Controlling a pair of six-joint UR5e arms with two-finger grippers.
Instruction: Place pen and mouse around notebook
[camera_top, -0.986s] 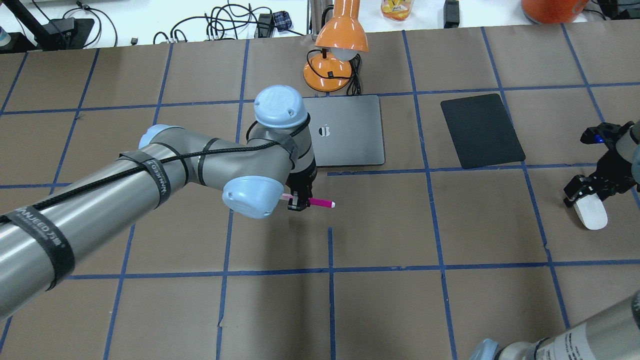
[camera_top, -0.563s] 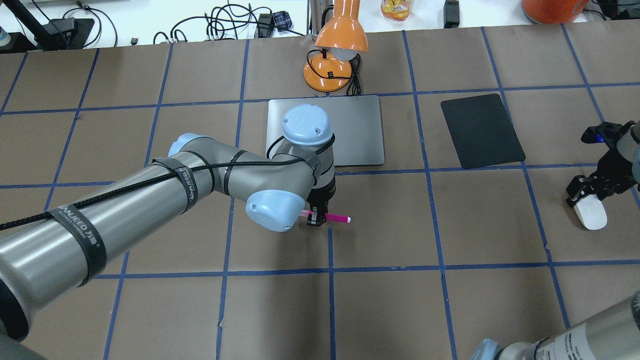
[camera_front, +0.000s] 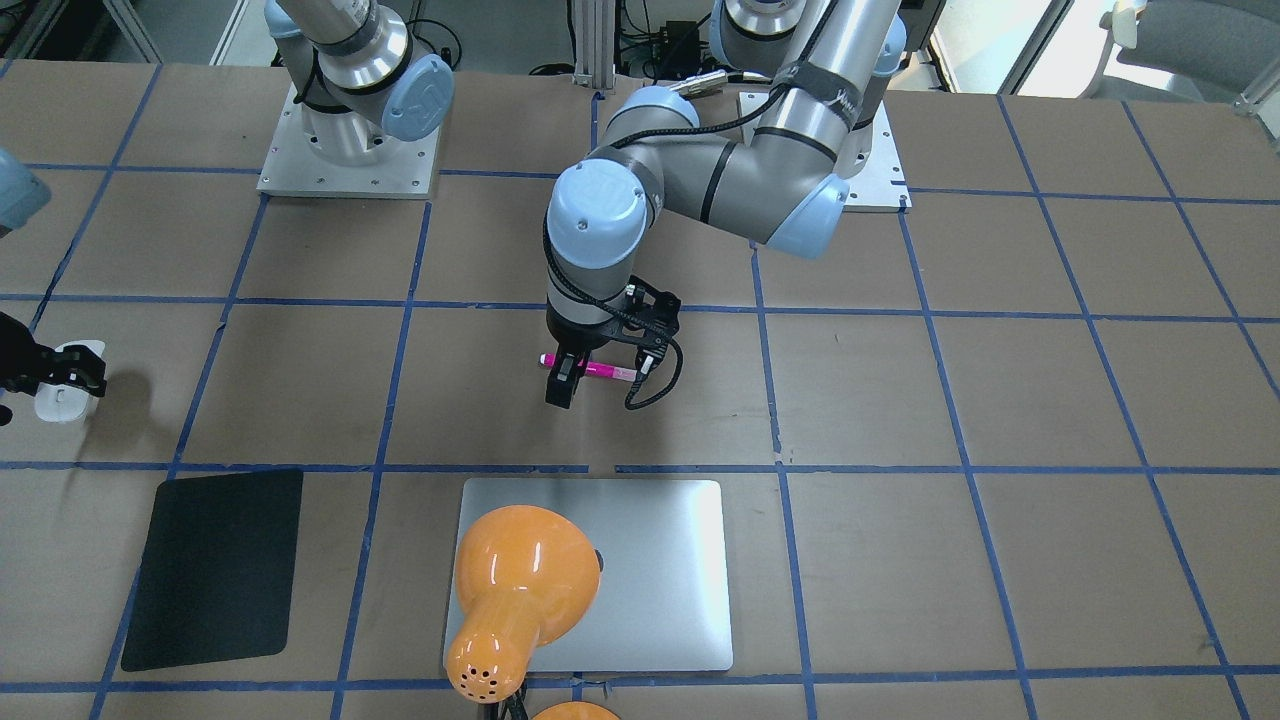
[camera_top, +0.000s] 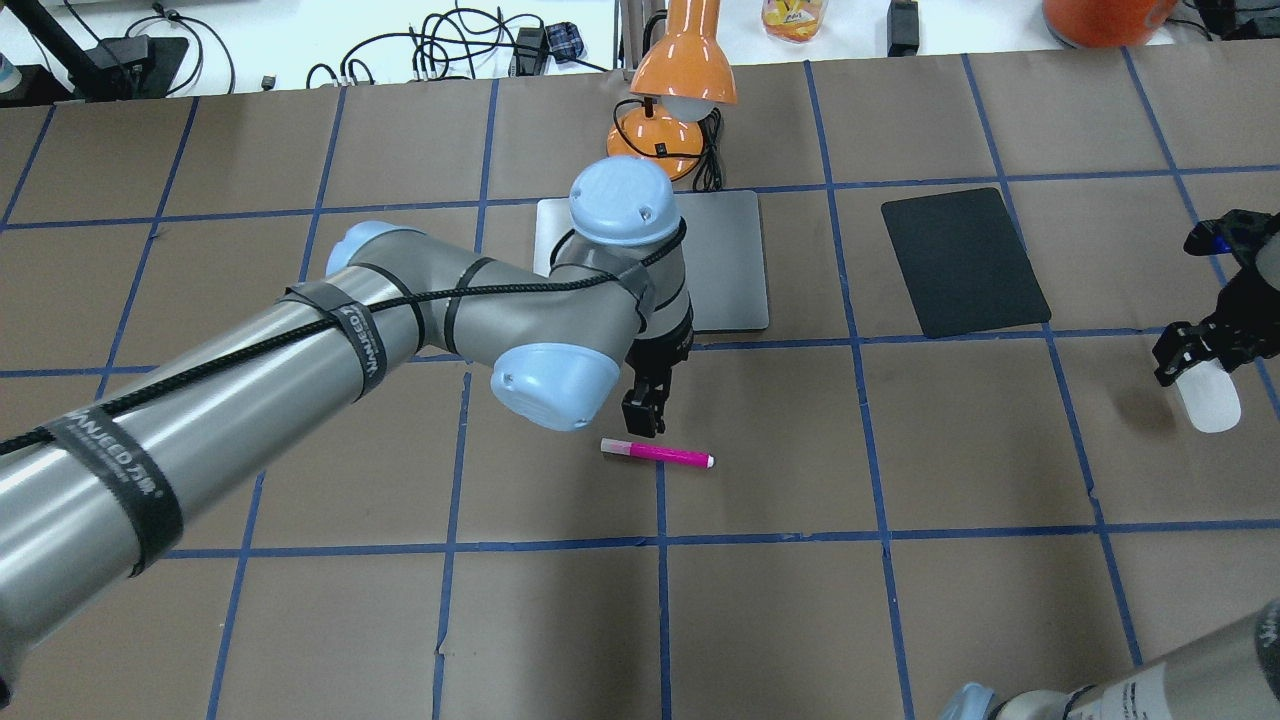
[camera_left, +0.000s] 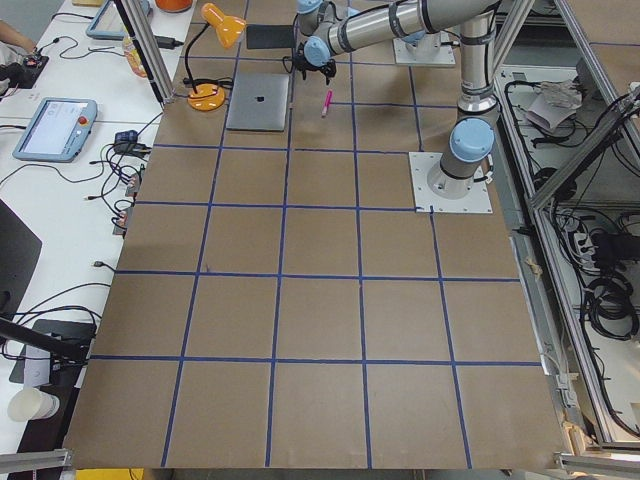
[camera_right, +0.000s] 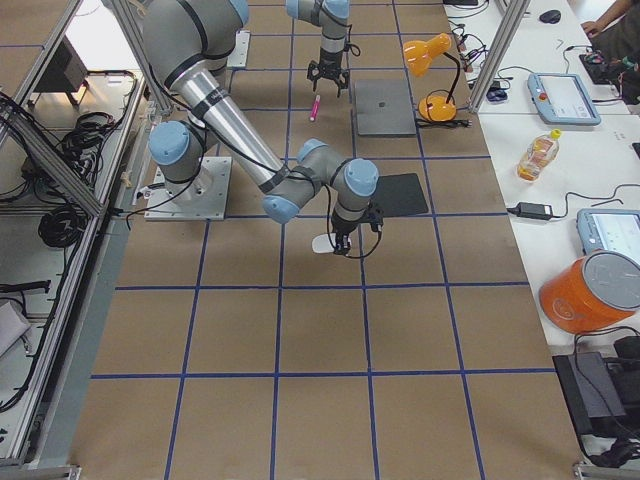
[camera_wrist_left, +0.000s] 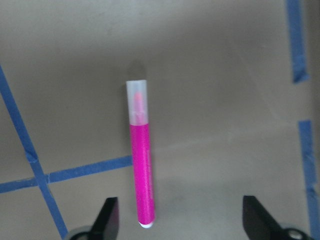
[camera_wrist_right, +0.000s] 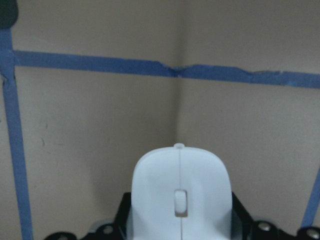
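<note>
The magenta pen (camera_top: 657, 455) lies flat on the brown table, a little nearer the robot than the silver notebook (camera_top: 725, 270). My left gripper (camera_top: 642, 418) hangs open just above the pen. In the left wrist view the pen (camera_wrist_left: 140, 165) lies free between the two spread fingertips (camera_wrist_left: 107, 222). At the far right my right gripper (camera_top: 1205, 365) is shut on the white mouse (camera_top: 1210, 400), held slightly off the table over its shadow. The right wrist view shows the mouse (camera_wrist_right: 180, 195) clamped between the jaws. The front view shows the pen (camera_front: 592, 368) and the mouse (camera_front: 65, 395).
A black mat (camera_top: 965, 260) lies to the right of the notebook. An orange desk lamp (camera_top: 670, 110) stands behind the notebook, its head over the notebook in the front view (camera_front: 520, 590). Blue tape lines grid the brown table. Cables and clutter sit beyond the far edge.
My left gripper carried the pen rightward and towards the robot, then opened and rose; the pen now lies on the table. My right gripper moved farther away and right with the mouse.
</note>
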